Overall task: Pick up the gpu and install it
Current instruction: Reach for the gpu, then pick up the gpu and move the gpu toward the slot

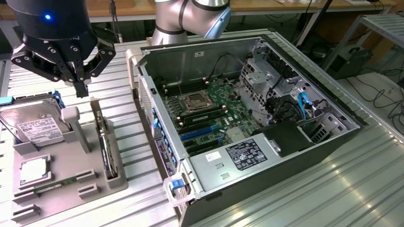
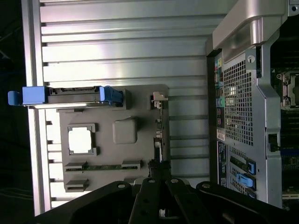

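Poised fingers-down at the exterior view's left, over the far end of the grey parts tray point(image 1: 69, 163): black gripper point(image 1: 81, 90), jaws pressed together on nothing. Just below, on edge in the tray's slot beside the open grey computer case point(image 1: 202, 52): thin dark gpu point(image 1: 104, 142), edge-on from the wrist. White label on the silver hard drive point(image 1: 35, 127) too small to read.

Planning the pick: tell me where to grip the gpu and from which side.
Grip the gpu by its exposed upper edge, from straight above, pinching across its flat faces. It stands on edge in a slot of the grey holder, its lower part walled in.
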Motion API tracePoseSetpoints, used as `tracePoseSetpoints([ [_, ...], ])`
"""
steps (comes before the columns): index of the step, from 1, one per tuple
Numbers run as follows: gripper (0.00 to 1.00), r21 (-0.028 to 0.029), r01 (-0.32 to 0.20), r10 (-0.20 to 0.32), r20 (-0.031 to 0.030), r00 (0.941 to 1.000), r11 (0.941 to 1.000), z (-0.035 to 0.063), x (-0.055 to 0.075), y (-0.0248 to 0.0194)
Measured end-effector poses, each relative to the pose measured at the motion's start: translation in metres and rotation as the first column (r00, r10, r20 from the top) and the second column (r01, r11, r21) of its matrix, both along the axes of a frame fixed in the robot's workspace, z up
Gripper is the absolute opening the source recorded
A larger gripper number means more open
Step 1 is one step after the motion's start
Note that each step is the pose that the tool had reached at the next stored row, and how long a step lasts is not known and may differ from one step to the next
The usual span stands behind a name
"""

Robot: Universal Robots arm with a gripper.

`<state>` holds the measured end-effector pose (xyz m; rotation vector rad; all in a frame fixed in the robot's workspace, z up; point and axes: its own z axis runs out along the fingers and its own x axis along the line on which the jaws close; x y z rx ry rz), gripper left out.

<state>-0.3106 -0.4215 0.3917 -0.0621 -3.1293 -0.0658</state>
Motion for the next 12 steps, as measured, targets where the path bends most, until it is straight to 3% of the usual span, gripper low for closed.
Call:
tracePoseSetpoints([
  [3,0.11,-0.0002,-0.006,0.006,0.0006,1.0,1.0,-0.0004,0.0005,0.0],
  [4,0.11,-0.0004,-0.011,0.011,0.0066,0.9999,0.9999,-0.0012,0.0005,0.0],
  [5,0.11,-0.0004,-0.013,0.013,0.0084,0.9999,0.9999,-0.0014,0.0006,-0.0001],
  [12,0.11,-0.0003,-0.013,0.013,0.0086,0.9999,0.9999,-0.0015,0.0005,0.0],
])
